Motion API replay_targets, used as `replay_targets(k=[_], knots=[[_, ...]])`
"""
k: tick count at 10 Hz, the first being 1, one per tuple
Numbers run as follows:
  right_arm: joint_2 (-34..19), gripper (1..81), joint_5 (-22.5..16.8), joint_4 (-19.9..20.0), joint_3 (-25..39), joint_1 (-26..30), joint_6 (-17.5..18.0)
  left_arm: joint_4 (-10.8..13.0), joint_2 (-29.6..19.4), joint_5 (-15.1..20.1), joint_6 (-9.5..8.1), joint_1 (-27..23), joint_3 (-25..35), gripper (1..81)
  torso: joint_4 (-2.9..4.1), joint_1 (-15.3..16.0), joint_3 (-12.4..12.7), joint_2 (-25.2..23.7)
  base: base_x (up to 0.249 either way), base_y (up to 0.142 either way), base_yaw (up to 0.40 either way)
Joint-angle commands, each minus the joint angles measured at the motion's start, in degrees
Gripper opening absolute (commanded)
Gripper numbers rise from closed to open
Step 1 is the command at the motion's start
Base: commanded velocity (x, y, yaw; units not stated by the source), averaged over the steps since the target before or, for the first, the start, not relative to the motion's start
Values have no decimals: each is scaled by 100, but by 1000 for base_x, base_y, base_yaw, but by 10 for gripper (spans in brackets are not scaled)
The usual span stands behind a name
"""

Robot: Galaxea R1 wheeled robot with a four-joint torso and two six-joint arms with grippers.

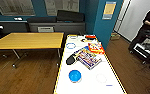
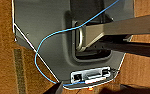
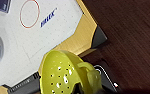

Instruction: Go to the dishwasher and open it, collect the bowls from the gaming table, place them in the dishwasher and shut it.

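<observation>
On desk (image 1: 91,82), near end: blue bowl (image 1: 75,75) lies left of centre. Yellow-green bowl (image 3: 66,75) by my right jaws; grip state cannot tell.

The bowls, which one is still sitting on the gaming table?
The blue bowl, on the white top of the gaming table. The yellow-green bowl is off it, beside the table's corner.
</observation>
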Motion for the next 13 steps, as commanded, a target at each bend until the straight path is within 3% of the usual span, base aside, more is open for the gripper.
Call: replay_targets(k=[1, 2, 3, 4, 5, 7, 9, 12, 13], knots=[[-803, 10, 928, 1895, 511, -1650, -2683, -28, -683, 369, -21, -123, 1214, 811, 0, 0, 0, 0, 0, 0, 0], [-803, 10, 1270, 2275, 476, -2196, -3239, -28, -1034, 361, -21, -193, 1784, 811, 0, 0, 2, 0, 0, 0, 0], [-795, 10, 1876, 2306, 433, -2777, -3437, -37, -1517, 343, -30, -255, 2539, 811, 0, 0, 2, 0, 0, 0, 0], [-673, 10, 2353, 2036, 345, -3256, -3534, -37, -1932, 334, -30, -326, 3183, 811, 0, 0, 2, 0, 0, 0, 0], [-542, 10, 2769, 1453, 198, -3846, -3543, -37, -2443, 308, -30, -404, 3895, 811, 0, 0, 2, 0, 0, 0, 0], [-18, 10, 3730, 1312, -458, -4792, -3491, -45, -3272, 28, -38, -588, 4832, 811, 0, -2, 2, 0, 0, 0, 0], [592, 10, 4103, 1294, -833, -5199, -3552, -54, -4153, 97, -135, -1080, 5827, 811, 0, -2, 4, 0, 0, 0, 0], [1113, 10, 4342, 1294, -1062, -5349, -3613, -63, -5099, 115, -320, -1818, 6940, 811, 0, -4, 4, -2, 0, 0, 0], [1287, 10, 4351, 1250, -1150, -5340, -3613, -63, -5404, 115, -476, -2117, 7359, 811, 0, -4, 4, -2, 0, 0, 0]])
